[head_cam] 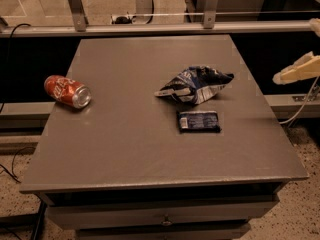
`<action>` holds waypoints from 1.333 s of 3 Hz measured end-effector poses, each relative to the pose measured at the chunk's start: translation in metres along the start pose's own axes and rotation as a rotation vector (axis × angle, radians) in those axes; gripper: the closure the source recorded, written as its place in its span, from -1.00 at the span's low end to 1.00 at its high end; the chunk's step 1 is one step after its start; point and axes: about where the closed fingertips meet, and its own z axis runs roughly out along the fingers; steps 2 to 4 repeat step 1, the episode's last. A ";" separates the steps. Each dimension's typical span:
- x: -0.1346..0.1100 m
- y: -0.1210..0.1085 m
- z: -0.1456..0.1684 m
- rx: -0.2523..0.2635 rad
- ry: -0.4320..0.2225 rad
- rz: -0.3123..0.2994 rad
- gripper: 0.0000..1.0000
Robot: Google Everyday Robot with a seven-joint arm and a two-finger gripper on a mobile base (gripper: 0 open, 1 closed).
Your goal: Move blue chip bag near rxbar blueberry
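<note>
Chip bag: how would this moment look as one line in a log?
chip bag: just behind bar | hand: past table right edge, clear of bag | can: left, on its side

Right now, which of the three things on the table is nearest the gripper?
The chip bag: it lies closest to the open gripper, which hangs off the table at its right edge. The bar is farther, the can farthest.

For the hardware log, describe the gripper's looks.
Only a bit of the gripper shows, at the view's right edge beyond the table: a pale cream, tapering piece with a rounded tip. No markings or cables show on it; apart from the other finger's tip, higher up at the edge, the rest is out of view.
</note>
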 end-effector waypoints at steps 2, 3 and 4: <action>-0.003 -0.005 -0.005 0.013 -0.006 -0.004 -1.00; -0.003 -0.005 -0.005 0.013 -0.006 -0.004 -1.00; -0.003 -0.005 -0.005 0.013 -0.006 -0.004 -1.00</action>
